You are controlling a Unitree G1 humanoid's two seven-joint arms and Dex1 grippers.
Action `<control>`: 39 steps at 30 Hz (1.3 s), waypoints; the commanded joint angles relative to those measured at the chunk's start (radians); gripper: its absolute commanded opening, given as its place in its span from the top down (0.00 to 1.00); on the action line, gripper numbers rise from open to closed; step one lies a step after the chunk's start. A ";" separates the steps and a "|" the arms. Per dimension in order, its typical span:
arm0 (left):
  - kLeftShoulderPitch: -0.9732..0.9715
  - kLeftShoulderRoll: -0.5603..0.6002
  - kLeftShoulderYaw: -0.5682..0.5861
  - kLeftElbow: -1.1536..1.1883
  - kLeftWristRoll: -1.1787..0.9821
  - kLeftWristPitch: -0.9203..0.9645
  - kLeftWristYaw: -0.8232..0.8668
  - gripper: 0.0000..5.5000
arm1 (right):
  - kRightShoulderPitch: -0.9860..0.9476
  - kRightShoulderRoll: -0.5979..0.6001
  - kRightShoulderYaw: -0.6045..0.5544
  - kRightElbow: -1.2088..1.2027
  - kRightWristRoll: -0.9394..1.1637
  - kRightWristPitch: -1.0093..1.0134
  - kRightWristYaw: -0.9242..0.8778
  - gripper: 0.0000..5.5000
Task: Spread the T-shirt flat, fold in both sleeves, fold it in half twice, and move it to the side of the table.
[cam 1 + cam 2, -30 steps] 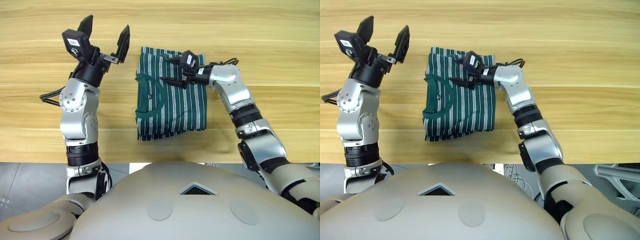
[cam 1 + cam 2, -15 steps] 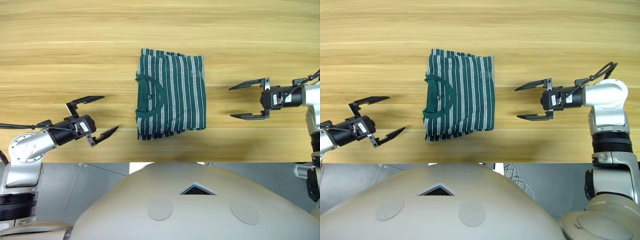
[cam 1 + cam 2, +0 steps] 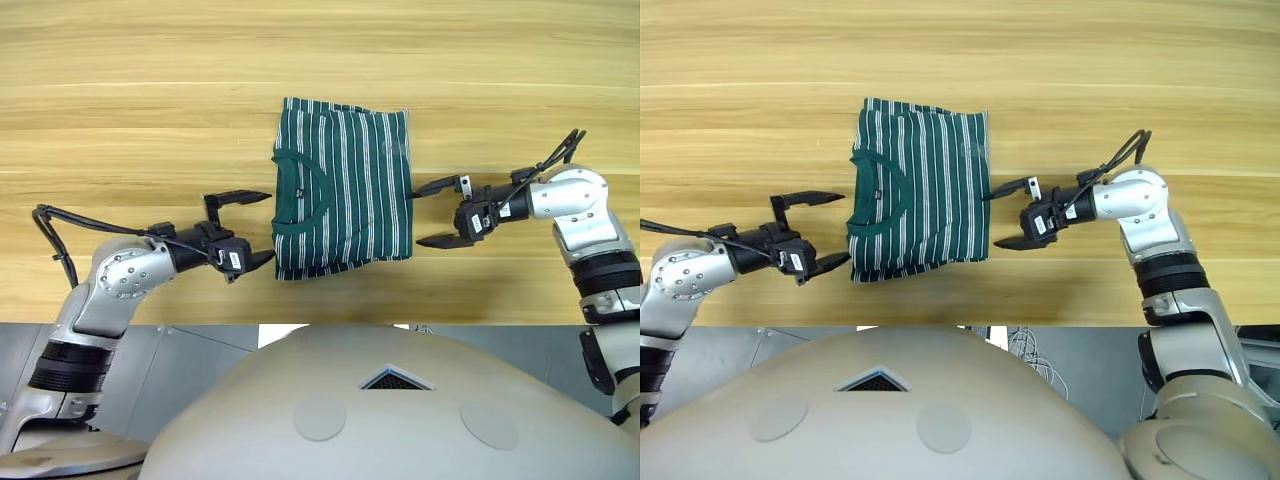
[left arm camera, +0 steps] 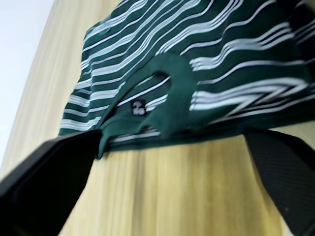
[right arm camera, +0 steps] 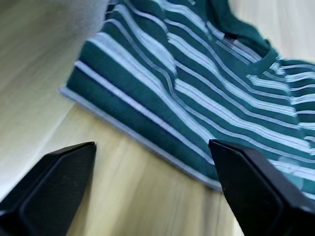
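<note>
Left eye view: left end effector (image 3: 268,226), right end effector (image 3: 417,216), both spread, moved in flanking folded T-shirt (image 3: 342,190); relocation next.

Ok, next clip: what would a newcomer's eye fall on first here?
The dark green white-striped T-shirt, folded into a compact rectangle, lies in the middle of the wooden table. The left gripper and right gripper sit low on either side of it, jaws open and pointing inward at its side edges.

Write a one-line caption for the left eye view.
Folded striped T-shirt on wooden table, flanked by open left gripper and open right gripper.
</note>
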 commanded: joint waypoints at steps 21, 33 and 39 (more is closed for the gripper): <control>-0.078 0.032 -0.192 0.160 0.059 -0.110 0.034 0.76 | 0.025 0.011 0.089 -0.125 -0.022 0.100 -0.142 0.80; -0.076 0.047 -0.134 0.053 -0.347 -0.082 -0.048 1.00 | 0.029 -0.007 0.081 -0.151 0.114 0.155 -0.074 0.97; 0.032 0.112 -0.032 -0.143 -0.556 0.018 -0.093 1.00 | 0.088 -0.088 0.052 -0.298 0.329 0.319 0.068 0.97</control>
